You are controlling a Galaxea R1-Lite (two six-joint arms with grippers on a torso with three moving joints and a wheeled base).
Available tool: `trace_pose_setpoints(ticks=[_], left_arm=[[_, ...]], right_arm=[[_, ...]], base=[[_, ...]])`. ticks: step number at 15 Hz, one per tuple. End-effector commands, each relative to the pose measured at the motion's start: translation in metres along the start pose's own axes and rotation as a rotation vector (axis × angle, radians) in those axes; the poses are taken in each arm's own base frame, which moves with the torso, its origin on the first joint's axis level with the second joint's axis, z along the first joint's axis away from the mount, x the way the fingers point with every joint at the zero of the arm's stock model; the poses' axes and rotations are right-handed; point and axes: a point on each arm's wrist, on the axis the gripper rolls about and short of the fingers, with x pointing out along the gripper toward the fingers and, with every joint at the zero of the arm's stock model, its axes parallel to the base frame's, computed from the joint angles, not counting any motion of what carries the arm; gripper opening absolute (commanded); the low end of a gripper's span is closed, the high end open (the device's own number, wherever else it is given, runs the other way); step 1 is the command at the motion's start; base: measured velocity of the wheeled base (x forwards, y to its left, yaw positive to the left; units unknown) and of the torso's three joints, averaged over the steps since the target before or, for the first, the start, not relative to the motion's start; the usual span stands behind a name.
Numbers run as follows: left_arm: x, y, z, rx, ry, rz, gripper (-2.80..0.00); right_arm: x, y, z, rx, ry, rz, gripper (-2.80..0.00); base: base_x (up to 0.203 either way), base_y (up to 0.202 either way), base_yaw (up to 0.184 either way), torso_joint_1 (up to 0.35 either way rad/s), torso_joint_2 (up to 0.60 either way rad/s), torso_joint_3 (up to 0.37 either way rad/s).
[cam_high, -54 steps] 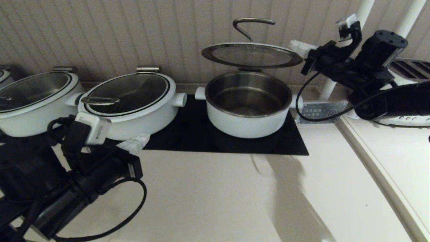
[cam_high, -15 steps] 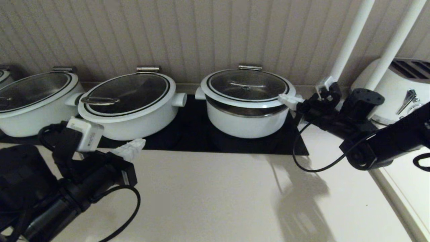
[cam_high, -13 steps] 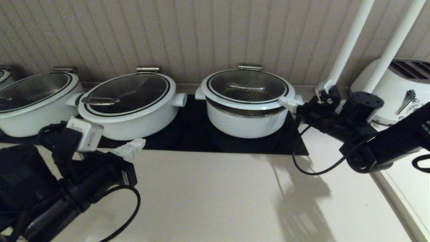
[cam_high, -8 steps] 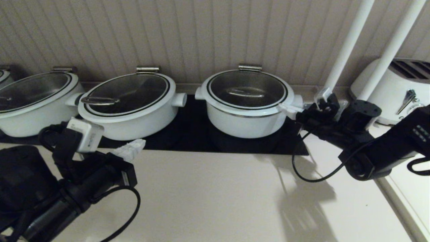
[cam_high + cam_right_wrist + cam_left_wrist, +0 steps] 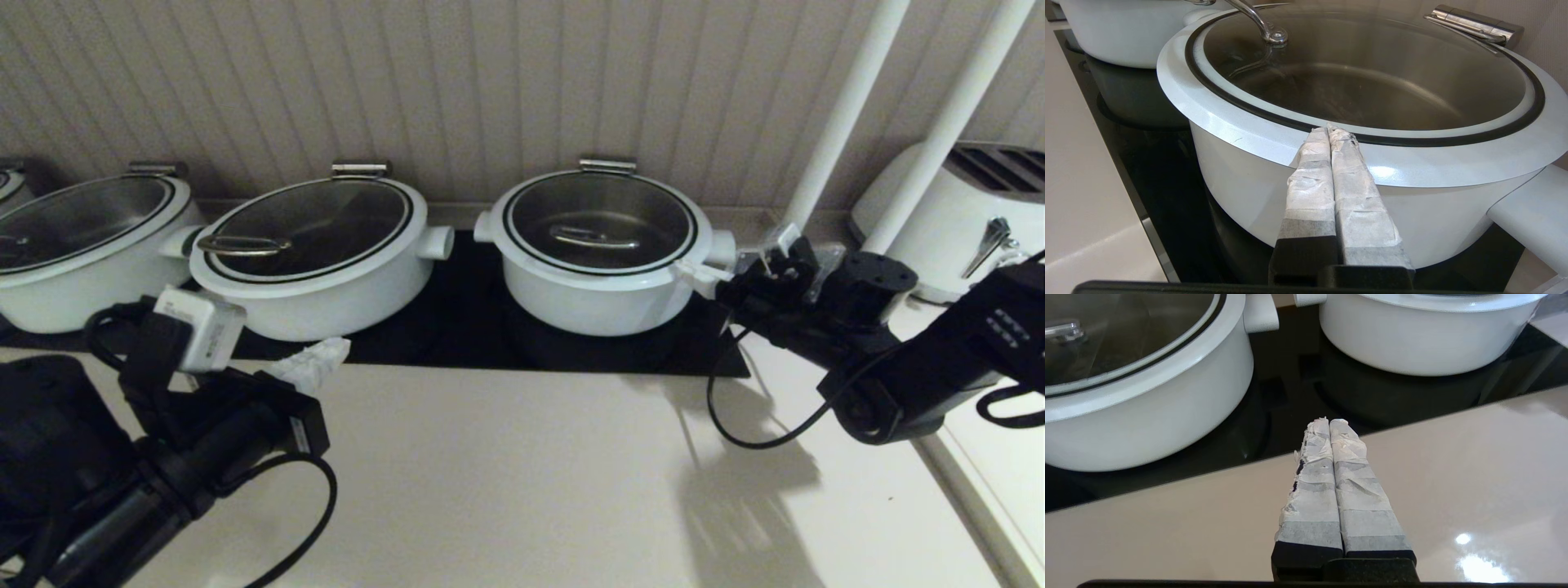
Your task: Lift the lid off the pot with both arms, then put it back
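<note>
The lid, round glass with a dark rim and an arched steel handle, sits flat on the deep white pot on the black hob; it also shows in the right wrist view. My right gripper is shut and empty, its taped tips over the pot's white rim at the right side, next to the side handle. In the right wrist view the right gripper reaches the lid's dark rim. My left gripper is shut and empty, low over the counter in front of the middle pot; it also shows in the left wrist view.
Two wider white pots with glass lids stand to the left on the black hob. Two white poles and a white toaster stand at the right. The beige counter lies in front.
The lid, held high above the open pot 3.6 s ago, has come down and now sits flat on the pot. My right arm lowered with it. The left arm barely moved.
</note>
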Motion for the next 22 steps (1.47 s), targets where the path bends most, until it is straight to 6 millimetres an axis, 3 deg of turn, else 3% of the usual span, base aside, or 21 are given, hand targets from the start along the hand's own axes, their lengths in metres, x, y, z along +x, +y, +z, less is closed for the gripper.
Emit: trace_pose_setpoints(ticks=[1, 6, 15, 18, 22], left_arm=[[-0.002, 0.0, 0.0, 0.0, -0.006, 0.001, -2.8], [-0.005, 0.001, 0.002, -0.001, -0.019, 0.0, -2.8], [-0.003, 0.001, 0.009, 0.005, -0.048, 0.001, -2.8], [-0.002, 0.001, 0.012, 0.007, -0.06, 0.001, -2.8], [-0.002, 0.001, 0.019, 0.006, -0.092, 0.004, -2.8]], right_arm=[[0.0, 0.0, -0.001, -0.002, -0.002, 0.004, -2.8], [-0.003, -0.003, 0.014, -0.026, -0.028, -0.007, -2.8], [-0.02, -0.01, 0.068, -0.076, -0.088, -0.042, -2.8], [-0.035, -0.013, 0.099, -0.098, -0.103, -0.076, -2.8], [-0.074, -0.021, 0.135, -0.129, -0.093, -0.175, -2.8]], base=[[0.0, 0.0, 0.0, 0.0, 0.0, 0.0], [0.0, 0.0, 0.0, 0.0, 0.0, 0.0], [0.0, 0.0, 0.0, 0.0, 0.0, 0.0], [0.0, 0.0, 0.0, 0.0, 0.0, 0.0], [0.0, 0.0, 0.0, 0.0, 0.0, 0.0]])
